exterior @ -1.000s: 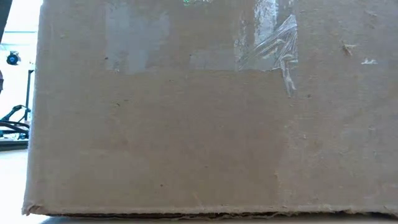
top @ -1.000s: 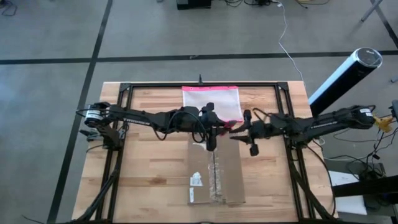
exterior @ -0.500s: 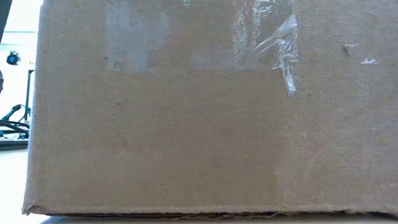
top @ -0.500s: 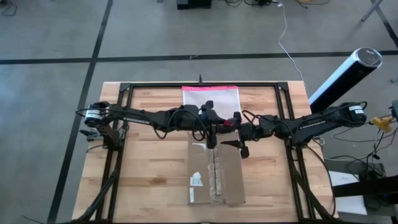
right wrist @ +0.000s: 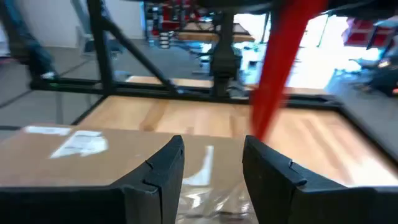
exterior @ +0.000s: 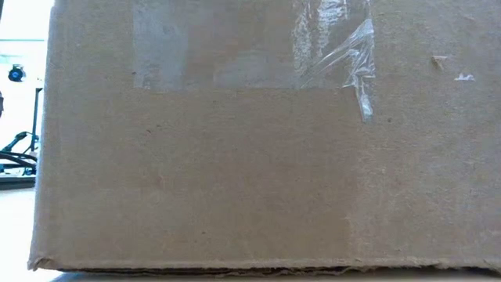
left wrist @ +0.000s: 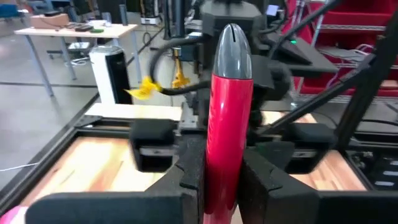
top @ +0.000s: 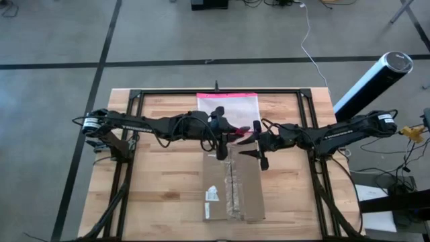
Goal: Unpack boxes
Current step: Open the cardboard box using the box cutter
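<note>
the table point(top: 161, 195) fills the middle of the high view, and the box point(top: 232, 188) lies at lower centre, flaps flat and tape along its seam, so unpacking looks barely begun: the seam is yet to be cut and nothing is out. a pouch point(top: 227, 107) lies above it. the left claw point(top: 222, 142), over the box's upper edge, grips a red cutter point(left wrist: 225, 124). the right claw point(top: 259, 149), just beside, is released and empty.

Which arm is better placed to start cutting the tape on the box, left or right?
Left, probably. The left gripper is shut on the red cutter and sits at the far end of the cardboard box, by its taped seam. The right gripper is open and empty beside it.
</note>
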`<action>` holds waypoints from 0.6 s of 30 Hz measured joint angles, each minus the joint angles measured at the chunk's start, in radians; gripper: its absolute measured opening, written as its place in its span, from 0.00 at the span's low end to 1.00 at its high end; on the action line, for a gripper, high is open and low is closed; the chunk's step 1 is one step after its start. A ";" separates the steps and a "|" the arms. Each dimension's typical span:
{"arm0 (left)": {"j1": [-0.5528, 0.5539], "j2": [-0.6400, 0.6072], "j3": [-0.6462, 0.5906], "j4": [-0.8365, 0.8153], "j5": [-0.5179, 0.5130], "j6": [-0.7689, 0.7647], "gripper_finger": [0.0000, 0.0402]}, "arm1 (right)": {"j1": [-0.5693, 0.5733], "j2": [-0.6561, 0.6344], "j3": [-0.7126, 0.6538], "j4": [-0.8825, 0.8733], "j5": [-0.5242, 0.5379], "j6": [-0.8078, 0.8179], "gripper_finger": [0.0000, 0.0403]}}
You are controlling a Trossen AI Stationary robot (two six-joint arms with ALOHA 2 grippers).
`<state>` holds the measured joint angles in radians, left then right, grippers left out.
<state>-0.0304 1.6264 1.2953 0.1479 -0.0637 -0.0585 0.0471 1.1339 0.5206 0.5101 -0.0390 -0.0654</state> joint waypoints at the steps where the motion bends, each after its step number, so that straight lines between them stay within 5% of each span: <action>1: -0.002 0.001 0.000 -0.002 0.001 -0.003 0.10 | 0.000 0.000 0.003 -0.001 0.018 -0.006 0.34; 18: -0.018 0.008 0.000 0.044 -0.004 -0.007 0.10 | 0.000 0.002 0.016 0.094 0.041 -0.013 0.42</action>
<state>-0.0484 1.6341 1.2953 0.1917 -0.0676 -0.0658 0.0471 1.1355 0.5369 0.6044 0.0023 -0.0788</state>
